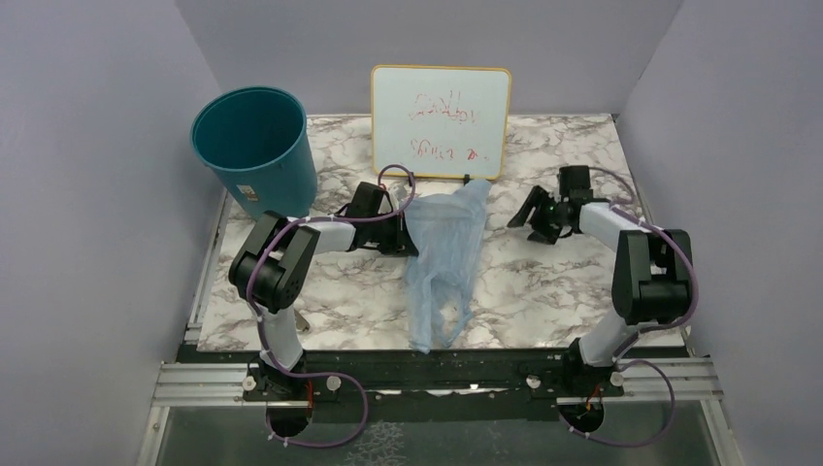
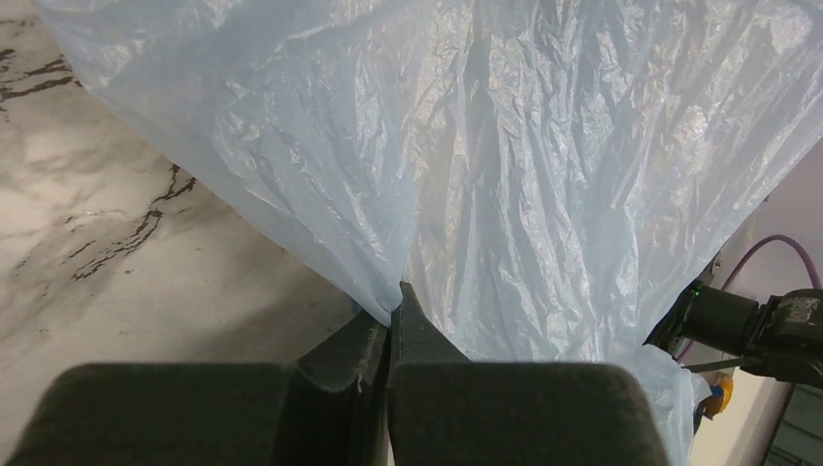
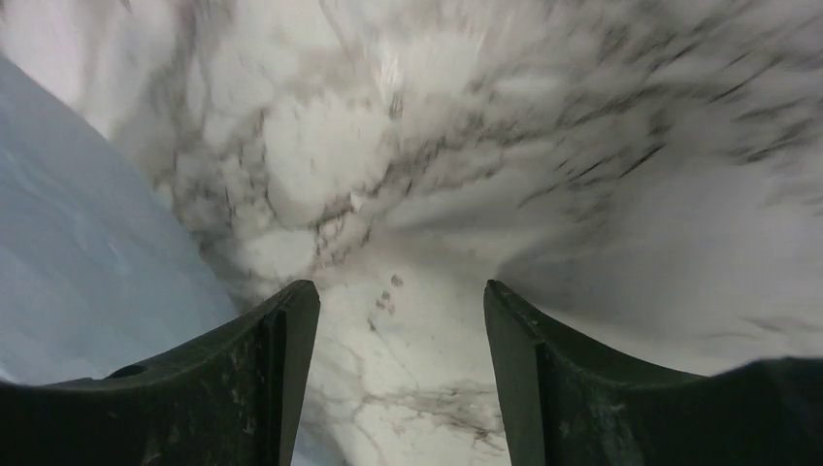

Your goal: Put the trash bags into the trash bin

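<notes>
**Thin pinch on bag, bin far off**

Your left tool (image 2: 393, 316) is clamped on a thin fold of the trash bag (image 1: 444, 254), mid-bench and draped to the near edge. The film could slip or snag en route to the trash bin (image 1: 257, 150) back-left. Right tool (image 3: 400, 374) gapes, empty. Only the left wrist view shows the pinch; only the overhead shows the bin.
</notes>
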`<state>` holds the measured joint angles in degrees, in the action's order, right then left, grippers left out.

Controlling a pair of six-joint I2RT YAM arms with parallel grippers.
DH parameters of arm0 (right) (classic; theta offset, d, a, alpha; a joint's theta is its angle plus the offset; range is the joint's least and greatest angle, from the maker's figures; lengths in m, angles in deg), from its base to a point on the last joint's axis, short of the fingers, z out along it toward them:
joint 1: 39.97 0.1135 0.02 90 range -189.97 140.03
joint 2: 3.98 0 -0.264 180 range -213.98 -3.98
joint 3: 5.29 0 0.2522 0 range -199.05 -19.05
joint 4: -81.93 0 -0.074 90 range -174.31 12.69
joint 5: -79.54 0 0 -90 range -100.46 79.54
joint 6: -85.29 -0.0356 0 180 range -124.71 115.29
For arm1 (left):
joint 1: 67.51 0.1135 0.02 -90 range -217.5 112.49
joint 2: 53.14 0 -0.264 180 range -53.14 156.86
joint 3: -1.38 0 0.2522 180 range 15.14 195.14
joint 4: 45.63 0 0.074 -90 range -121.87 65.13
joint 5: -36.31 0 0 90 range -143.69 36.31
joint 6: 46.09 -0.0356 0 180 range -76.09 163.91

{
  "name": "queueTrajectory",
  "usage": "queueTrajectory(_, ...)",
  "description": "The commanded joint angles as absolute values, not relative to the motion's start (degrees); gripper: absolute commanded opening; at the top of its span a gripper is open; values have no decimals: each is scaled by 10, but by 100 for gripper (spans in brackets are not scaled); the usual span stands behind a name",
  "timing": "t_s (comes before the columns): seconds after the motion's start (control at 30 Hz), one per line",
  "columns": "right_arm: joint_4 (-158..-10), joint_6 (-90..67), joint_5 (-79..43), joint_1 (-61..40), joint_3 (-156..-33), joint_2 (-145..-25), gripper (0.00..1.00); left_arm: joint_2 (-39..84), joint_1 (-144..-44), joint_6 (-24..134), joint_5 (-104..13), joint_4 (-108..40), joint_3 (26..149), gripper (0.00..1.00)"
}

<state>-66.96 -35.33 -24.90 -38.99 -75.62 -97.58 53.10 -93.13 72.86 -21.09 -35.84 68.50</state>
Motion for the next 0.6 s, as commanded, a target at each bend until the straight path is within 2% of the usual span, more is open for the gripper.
queueTrajectory(0.0, -803, -381, -438, -368, -722, -980, 69, 530, -933, 707, -222, -341, 674, 0)
queueTrajectory(0.13, -846, -411, -515, -346, -735, -1025, 72, 526, -933, 707, -219, -341, 674, 0)
queueTrajectory(0.4, -889, -418, -559, -269, -800, -1053, 71, 512, -933, 712, -210, -350, 675, 0)
queueTrajectory(0.5, -858, -406, -557, -260, -836, -1083, 64, 512, -933, 717, -190, -369, 673, 0)
queueTrajectory(0.57, -825, -381, -532, -251, -855, -1087, 52, 512, -933, 726, -182, -381, 671, 0)
